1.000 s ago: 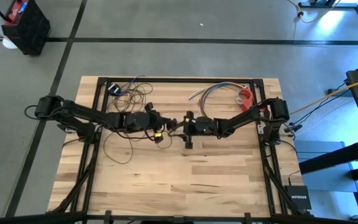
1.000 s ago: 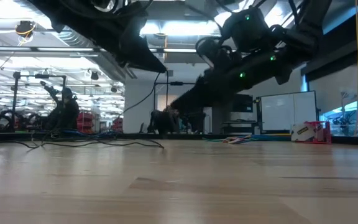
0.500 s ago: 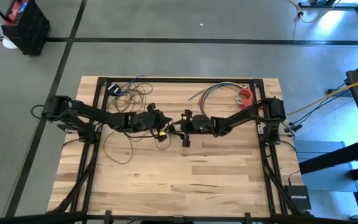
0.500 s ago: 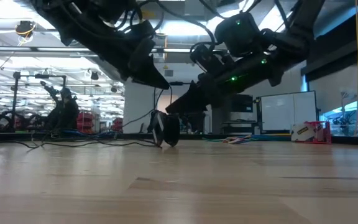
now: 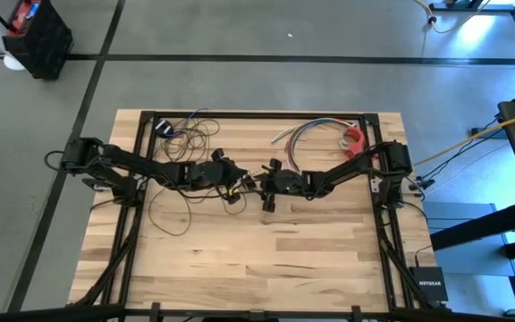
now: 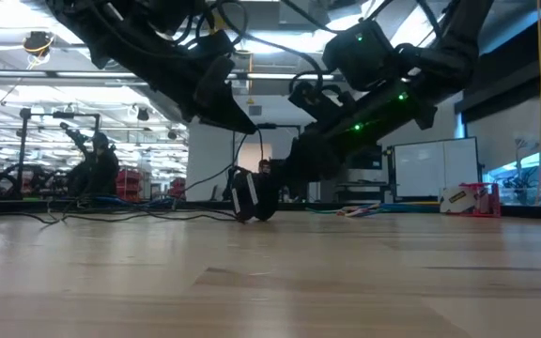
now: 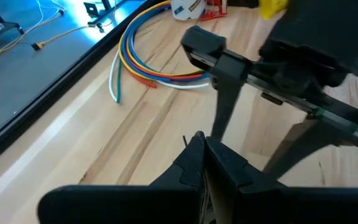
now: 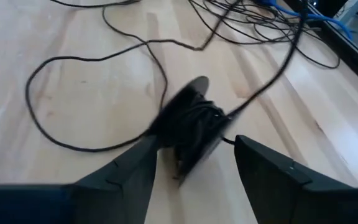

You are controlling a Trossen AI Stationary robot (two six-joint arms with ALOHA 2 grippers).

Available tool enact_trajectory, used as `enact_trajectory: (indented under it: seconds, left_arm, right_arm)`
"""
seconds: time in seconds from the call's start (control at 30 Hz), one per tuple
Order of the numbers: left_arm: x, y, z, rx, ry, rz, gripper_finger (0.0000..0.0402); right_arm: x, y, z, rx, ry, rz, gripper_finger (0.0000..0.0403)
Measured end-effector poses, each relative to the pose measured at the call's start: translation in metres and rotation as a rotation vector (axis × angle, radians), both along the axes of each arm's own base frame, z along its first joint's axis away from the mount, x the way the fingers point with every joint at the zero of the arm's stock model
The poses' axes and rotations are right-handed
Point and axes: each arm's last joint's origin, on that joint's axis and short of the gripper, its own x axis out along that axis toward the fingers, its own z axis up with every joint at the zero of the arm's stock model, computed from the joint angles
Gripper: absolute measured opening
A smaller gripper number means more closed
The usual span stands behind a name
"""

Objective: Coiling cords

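Thin dark cord (image 8: 86, 59) sprawls in loose loops across the surface (image 5: 266, 259) mid-left, its black puck (image 8: 191, 127) standing on edge at centre. Left hand (image 5: 236, 186) pinched shut above it. Right hand (image 8: 194, 165) wide, straddling the puck.

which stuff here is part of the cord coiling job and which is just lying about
Part of the job:
- cords, loose loops over the table
- black spool with cord wound on it
- left claw, shut
- right claw, open around the spool

Lying about:
- multicoloured wires
- red tape dispenser
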Motion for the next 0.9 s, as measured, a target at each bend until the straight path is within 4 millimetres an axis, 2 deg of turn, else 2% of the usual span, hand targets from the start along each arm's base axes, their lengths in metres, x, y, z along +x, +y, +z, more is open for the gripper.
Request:
enact_trajectory:
  seconds: [0.1, 0.2, 0.53, 0.9]
  left_arm:
    - [0.000, 0.000, 0.000, 0.000, 0.000, 0.000, 0.0006]
    - [0.000, 0.000, 0.000, 0.000, 0.000, 0.000, 0.0006]
    - [0.000, 0.000, 0.000, 0.000, -0.001, -0.001, 0.0006]
    - [0.000, -0.001, 0.002, 0.021, 0.003, -0.015, 0.0006]
  right_arm:
    - [0.000, -0.003, 0.000, 0.011, 0.000, 0.001, 0.0212]
    - [0.000, -0.005, 0.000, 0.033, -0.003, -0.007, 0.0183]
    - [-0.002, -0.011, -0.002, 0.035, 0.027, 0.002, 0.0017]
    - [-0.001, -0.013, 0.000, -0.046, 0.029, 0.021, 0.0004]
